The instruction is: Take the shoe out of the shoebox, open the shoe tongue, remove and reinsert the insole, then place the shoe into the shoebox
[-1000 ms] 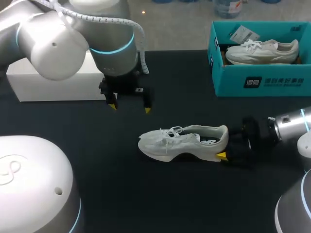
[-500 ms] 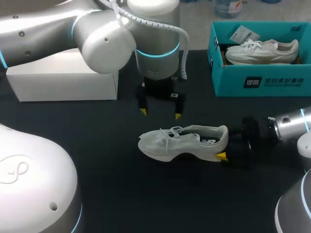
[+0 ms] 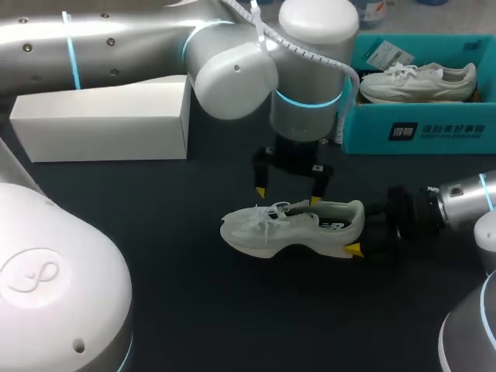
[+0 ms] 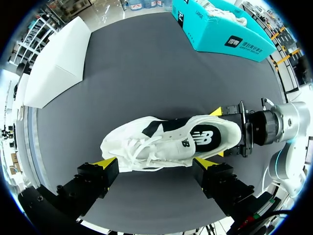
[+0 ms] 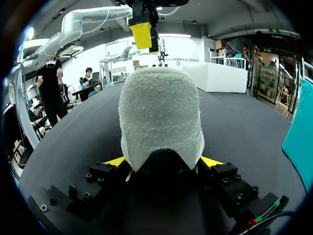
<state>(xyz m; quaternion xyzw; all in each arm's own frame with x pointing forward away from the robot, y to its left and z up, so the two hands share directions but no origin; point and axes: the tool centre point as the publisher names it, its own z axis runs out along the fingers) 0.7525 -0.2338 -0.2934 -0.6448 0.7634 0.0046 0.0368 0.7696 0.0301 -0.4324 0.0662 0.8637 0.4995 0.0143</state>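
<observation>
White shoe (image 3: 288, 226): on the table (image 3: 194, 310), near its middle and outside the shoebox. It stands upright on its sole, toe toward the robot's left and heel toward its right. White laces cross the tongue, and a dark interior shows through the opening.
Heel: gripped from two sides by the right gripper. The right wrist view shows a yellow tip against each side of it.
Right gripper (image 5: 161, 164): low at the table's right side, pointing at a slant down at the shoe. Its jaws are clamped on the heel.
Left gripper (image 3: 287, 195): above the middle of the shoe, pointing down, jaws wide apart and holding nothing. In the left wrist view the shoe lies ahead of the fingers (image 4: 100, 169), its length running across the gap between them. One tip is near the laces and the other near the heel end, and no contact can be seen.
Left arm (image 3: 155, 46): enters from the left and extends past the middle of the table.
Shoebox (image 3: 364, 136): teal and open-topped, at the far right of the table, apart from the shoe on the table.
Second shoe (image 3: 418, 81): white, lying inside the shoebox, with a paper tag (image 3: 384, 54) beside it.
White box (image 3: 101, 124): long and plain, at the far left of the table, well apart from both shoes.
Table: covered in dark cloth.
</observation>
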